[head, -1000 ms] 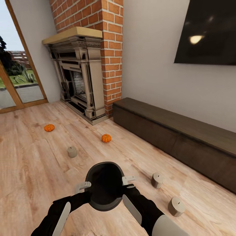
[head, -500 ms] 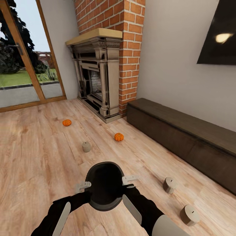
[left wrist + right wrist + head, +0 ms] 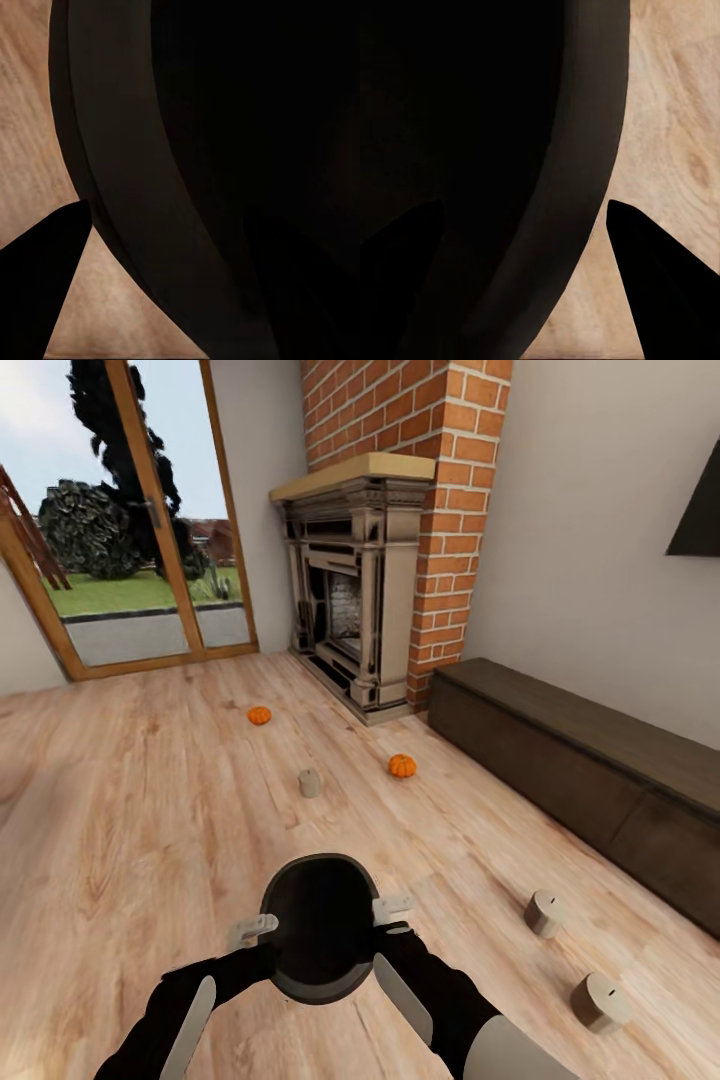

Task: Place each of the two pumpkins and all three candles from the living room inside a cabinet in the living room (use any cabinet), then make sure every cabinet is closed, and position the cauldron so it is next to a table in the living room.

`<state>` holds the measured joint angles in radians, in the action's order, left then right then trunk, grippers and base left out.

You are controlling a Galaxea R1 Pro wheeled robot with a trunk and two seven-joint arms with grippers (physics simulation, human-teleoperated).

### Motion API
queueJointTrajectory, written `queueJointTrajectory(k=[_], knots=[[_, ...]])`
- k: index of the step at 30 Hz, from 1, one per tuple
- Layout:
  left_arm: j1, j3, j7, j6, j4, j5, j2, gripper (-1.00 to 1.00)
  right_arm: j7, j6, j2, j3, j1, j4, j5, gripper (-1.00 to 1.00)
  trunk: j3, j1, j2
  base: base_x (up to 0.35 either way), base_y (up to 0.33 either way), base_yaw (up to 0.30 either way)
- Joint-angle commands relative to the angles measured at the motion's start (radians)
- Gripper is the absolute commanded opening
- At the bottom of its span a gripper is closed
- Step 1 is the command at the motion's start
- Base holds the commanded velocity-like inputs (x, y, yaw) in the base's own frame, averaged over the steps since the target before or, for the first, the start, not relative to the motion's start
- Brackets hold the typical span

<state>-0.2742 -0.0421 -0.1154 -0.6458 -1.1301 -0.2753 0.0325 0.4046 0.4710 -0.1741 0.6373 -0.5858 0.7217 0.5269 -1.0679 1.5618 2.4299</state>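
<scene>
Both arms hold the cauldron (image 3: 320,940), jaws seemingly clamped on its rim.

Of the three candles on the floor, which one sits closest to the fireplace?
The candle lying between the two pumpkins; the other two candles sit far nearer the robot, in front of the cabinet.

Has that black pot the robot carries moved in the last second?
Cannot tell by itself: the cauldron sits the same between both arms, while the fireplace and floor slid right, so the robot is turning left with it.
</scene>
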Motion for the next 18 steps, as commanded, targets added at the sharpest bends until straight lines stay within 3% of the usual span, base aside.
queueJointTrajectory(k=[1, 9, 18], knots=[[0.0, -0.002, -0.001, 0.0, 0.0, 0.001, 0.0, -1.0, -0.004, -0.009, 0.0, 0.001, 0.0, 0.025, 0.013, -1.0, 0.0, 0.0, 0.0, -0.23, -0.073, 0.292], [0.0, -0.002, -0.001, 0.0, 0.0, 0.001, 0.0, -1.0, -0.004, -0.009, 0.0, 0.001, 0.0, 0.025, 0.013, -1.0, 0.0, 0.0, 0.0, -0.166, -0.06, 0.292], [0.0, -0.002, 0.0, 0.0, 0.0, 0.004, 0.0, -1.0, -0.004, -0.009, 0.0, 0.001, 0.0, 0.025, 0.013, -1.0, 0.0, 0.0, 0.0, -0.021, -0.004, 0.292]])
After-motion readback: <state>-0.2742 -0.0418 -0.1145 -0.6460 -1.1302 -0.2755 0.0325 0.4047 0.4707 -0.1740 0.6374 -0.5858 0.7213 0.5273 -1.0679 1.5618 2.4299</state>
